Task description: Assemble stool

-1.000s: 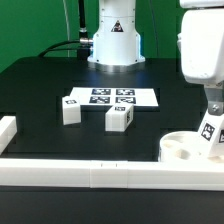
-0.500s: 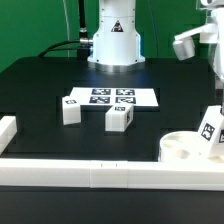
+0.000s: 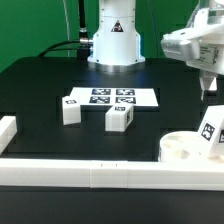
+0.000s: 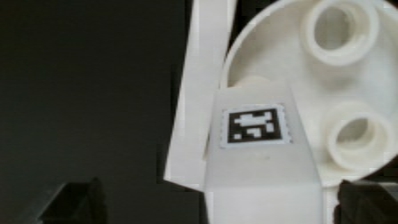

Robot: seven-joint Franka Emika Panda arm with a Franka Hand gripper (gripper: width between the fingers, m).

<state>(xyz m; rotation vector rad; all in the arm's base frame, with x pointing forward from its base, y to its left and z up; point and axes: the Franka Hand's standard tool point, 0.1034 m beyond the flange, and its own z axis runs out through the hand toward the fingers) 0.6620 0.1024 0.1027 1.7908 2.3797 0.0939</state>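
table (image 3: 40,95): black top, edged with white bars.
front bar (image 3: 100,176): laid along the near edge.
side bar (image 3: 6,130): short piece, at the exterior view's left.
marker board (image 3: 112,97): laid flat mid-table.
first leg (image 3: 70,109): set just beside the board's near left corner.
second leg (image 3: 120,118): set near the board's front edge, apart from the first.
seat (image 3: 172,152): placed against the front bar, at the exterior view's right.
third leg (image 3: 210,128): seen upright at the seat; its footing cannot be told.
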